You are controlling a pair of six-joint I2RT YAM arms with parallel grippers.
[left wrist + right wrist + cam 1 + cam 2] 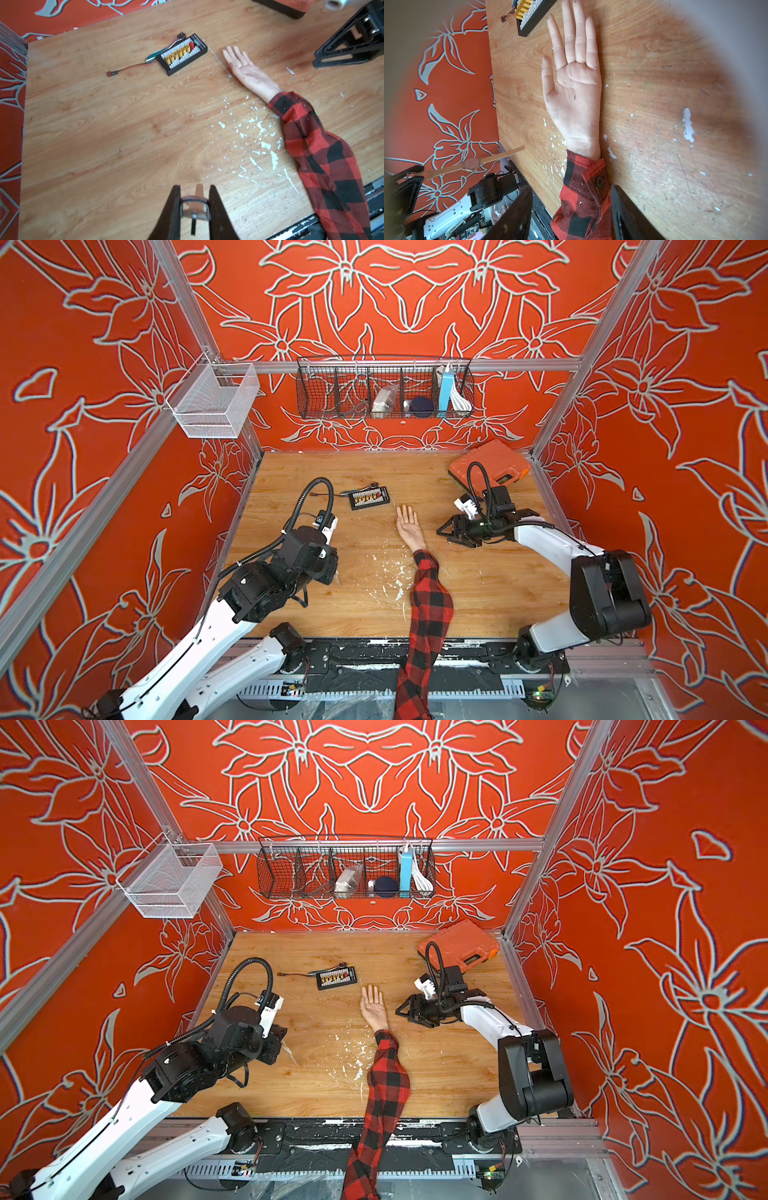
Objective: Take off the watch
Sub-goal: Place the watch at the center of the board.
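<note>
1. Left gripper (194, 188) is pinched narrow on the watch (472, 163), with its black tapering fingers (174, 209) clamped on the strap at the metal buckle end.
2. The watch has a small round pale face in a thin rim and a slim, flat beige strap. The strap juts stiffly from the jaws on a slant, over the near left part of the table (93, 135), well apart from the mannequin hand (575, 93).
3. The right gripper (572, 187) stands wide and holds nothing. It is just beside the mannequin hand on the right, apart from it, and its dark fingers frame the cuff in the wrist view.
4. The mannequin hand lies palm up, with matte, rubbery pale skin smudged grey and straight fingers slightly spread. Its bare wrist runs into a woven red-and-black checked sleeve (583, 199) with a dark cuff button.
5. The table is smooth wood grain, with white chipped flecks (261, 128) around the sleeve.
6. Just beyond the fingertips lies a black rectangular board (181, 54) with rows of yellow plugs and a thin red lead. A metal ratchet (178, 40) with a teal handle touches its far side.
7. An orange ribbed plastic case (490, 466) sits in the far right corner.
8. A broad stretch of open wood lies between the left gripper and the sleeve.
9. Aluminium rails and red floral walls bound the left, right and far edges. A black wire basket (384, 387) and a white mesh basket (216, 400) hang from the rails, well above the table.
</note>
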